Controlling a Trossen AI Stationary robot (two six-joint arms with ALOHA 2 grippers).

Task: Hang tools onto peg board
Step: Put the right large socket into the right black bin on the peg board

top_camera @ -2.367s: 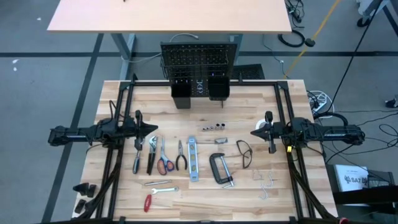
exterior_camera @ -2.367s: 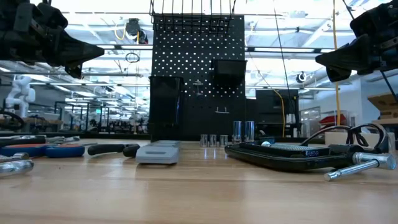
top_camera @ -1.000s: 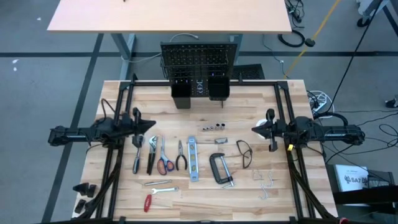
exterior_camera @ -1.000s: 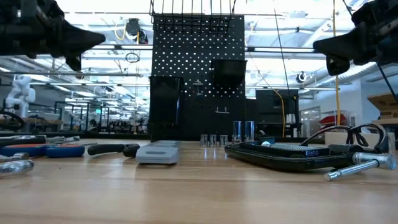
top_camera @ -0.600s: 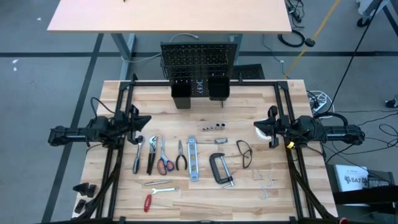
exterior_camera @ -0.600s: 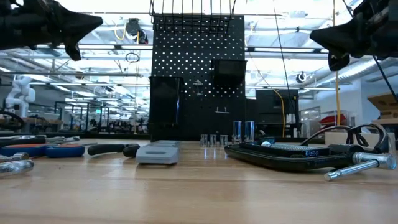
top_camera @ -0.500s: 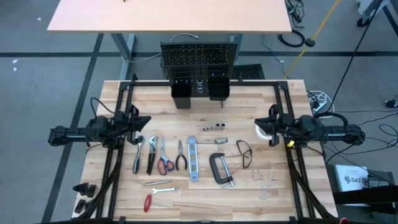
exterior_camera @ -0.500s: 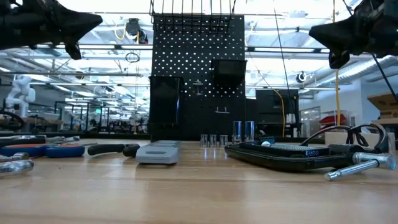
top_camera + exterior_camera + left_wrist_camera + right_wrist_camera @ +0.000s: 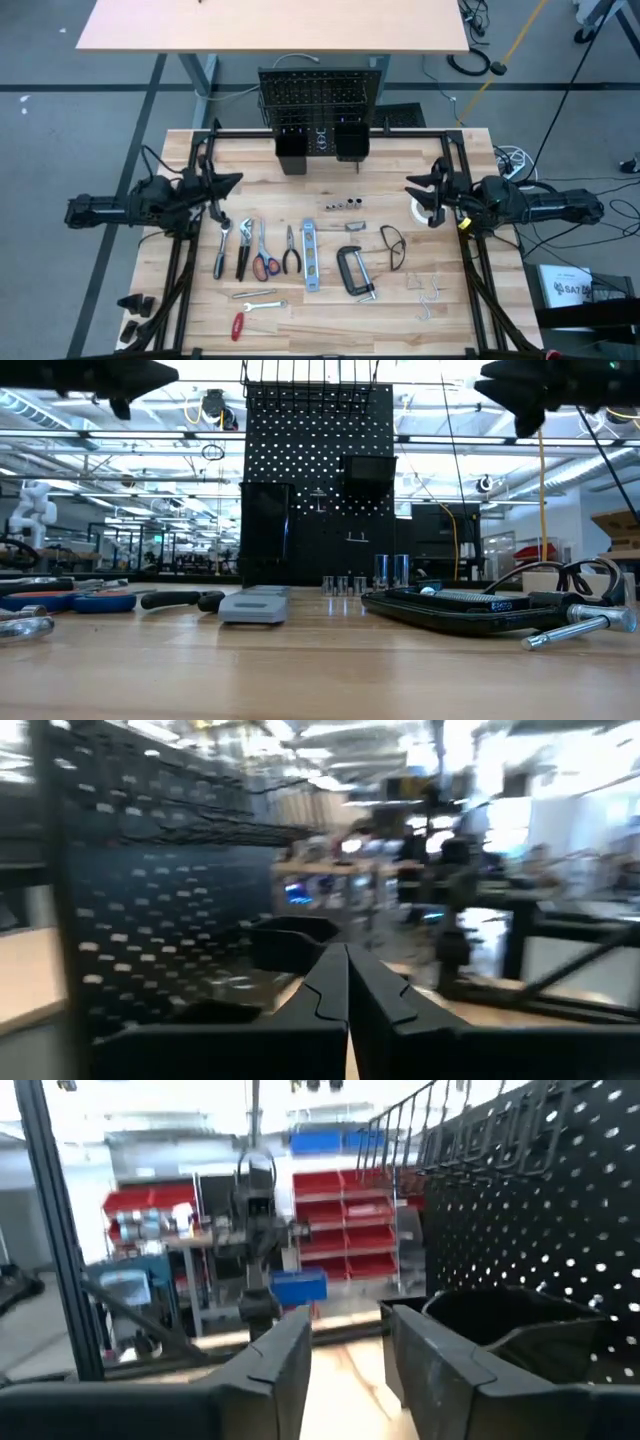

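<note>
At the far edge of the worktop (image 9: 200, 310) the peg board (image 9: 320, 95) stands upright facing the arms, its two black bins (image 9: 320, 145) low on its front and, as far as can be seen, no tool on it yet, so the hanging has not begun. The tools lie flat in a loose row across the middle and near part of the worktop, each apart from its neighbours, which leaves room for a claw to come down around any one: wrench (image 9: 221, 245), black-handled pliers (image 9: 243, 248), red-handled scissors (image 9: 264, 252), a second small pliers (image 9: 291, 250), the level (image 9: 311, 254), the C-clamp (image 9: 354, 270), the glasses (image 9: 393, 246) and, nearer, the red screwdriver (image 9: 238, 326). A white tape roll (image 9: 421, 210) sits just below the right claw (image 9: 428, 196).

Both arms hang above the worktop at either side, pointing inward and touching nothing. The left claw (image 9: 222, 186) is shut, its fingers pressed together in the left wrist view and carrying nothing. The right claw shows a clear gap between its fingers (image 9: 285, 1365) in its own wrist view and is empty; my guess is that it is readying for a pickup, with the tape roll and glasses its closest candidates.
</note>
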